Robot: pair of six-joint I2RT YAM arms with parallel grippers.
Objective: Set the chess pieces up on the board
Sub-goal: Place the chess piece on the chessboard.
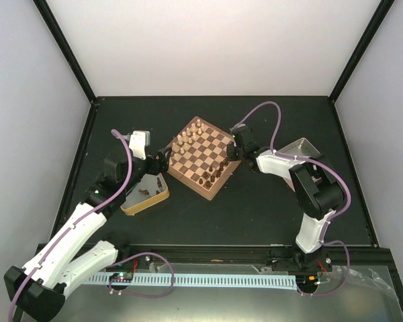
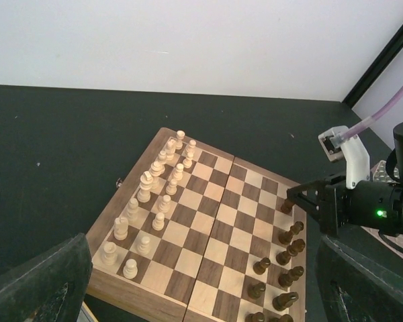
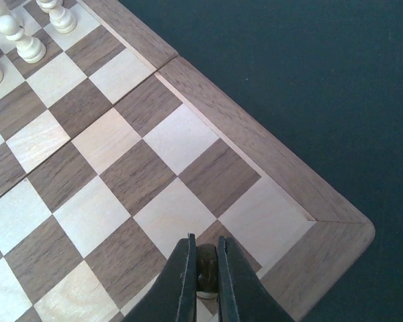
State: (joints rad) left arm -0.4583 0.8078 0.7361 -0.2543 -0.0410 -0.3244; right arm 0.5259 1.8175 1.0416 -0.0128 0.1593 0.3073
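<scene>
Right pincer | grips dark chess piece (type unclear) | near board corner

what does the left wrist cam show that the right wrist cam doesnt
Only the left wrist view: most of the board, the dark brown chess pieces standing along its right side, the right gripper seen from outside at that edge, and the left gripper open. Only the right wrist view: the right gripper's fingers shut on one small dark piece near the board's corner. Both: the board and some cream pieces on it.
</scene>
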